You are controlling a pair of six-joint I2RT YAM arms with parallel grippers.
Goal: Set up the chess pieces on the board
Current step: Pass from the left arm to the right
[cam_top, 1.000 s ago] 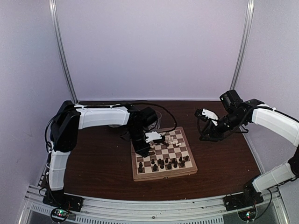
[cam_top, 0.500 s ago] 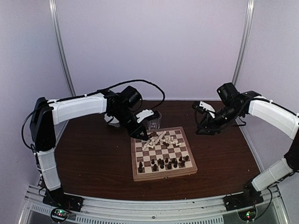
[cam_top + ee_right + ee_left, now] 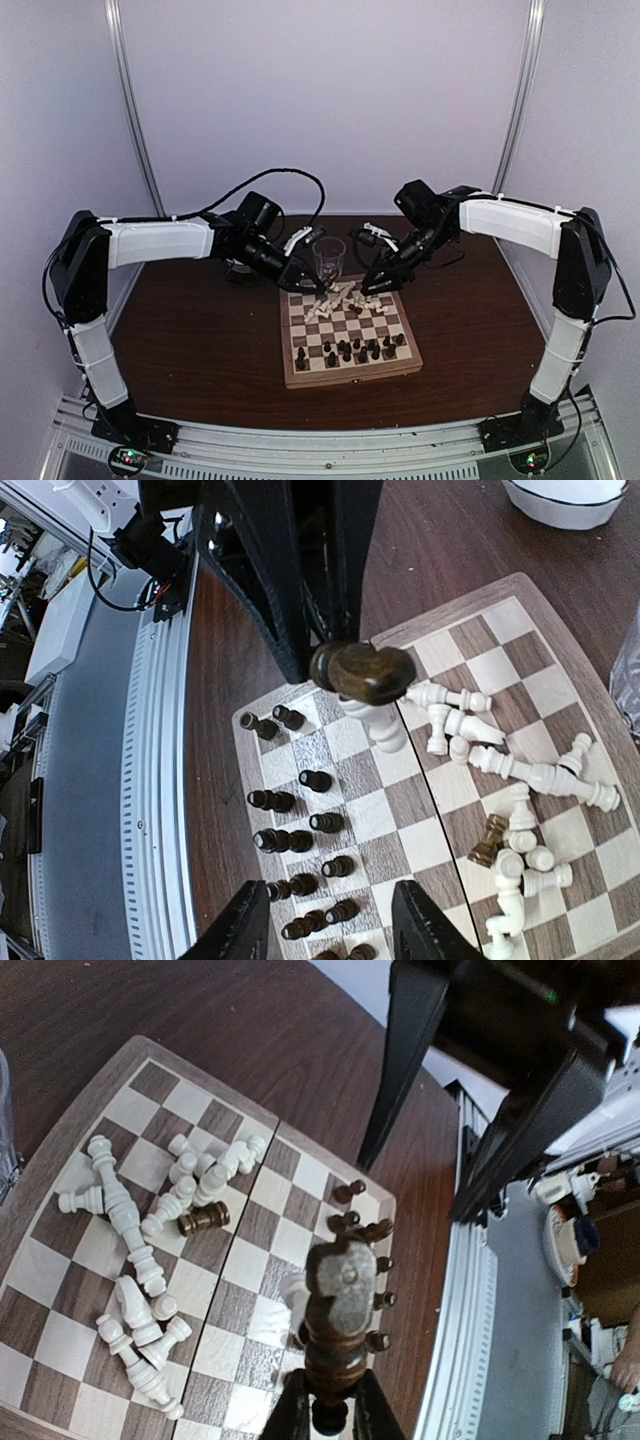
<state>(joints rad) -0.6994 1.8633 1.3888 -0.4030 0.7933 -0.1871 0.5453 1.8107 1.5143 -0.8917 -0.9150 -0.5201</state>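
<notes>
Since the right hand [image 3: 369,287] swung in, it nears the left hand [image 3: 307,286].

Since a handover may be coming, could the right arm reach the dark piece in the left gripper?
Probably yes: the right gripper is open and empty, facing the dark piece, with nothing between.

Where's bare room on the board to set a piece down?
Bare: the middle rows of the board, between the toppled white pieces at the far side and the standing dark pieces near. Crowded: far edge, with left gripper, right gripper and the glass.
</notes>
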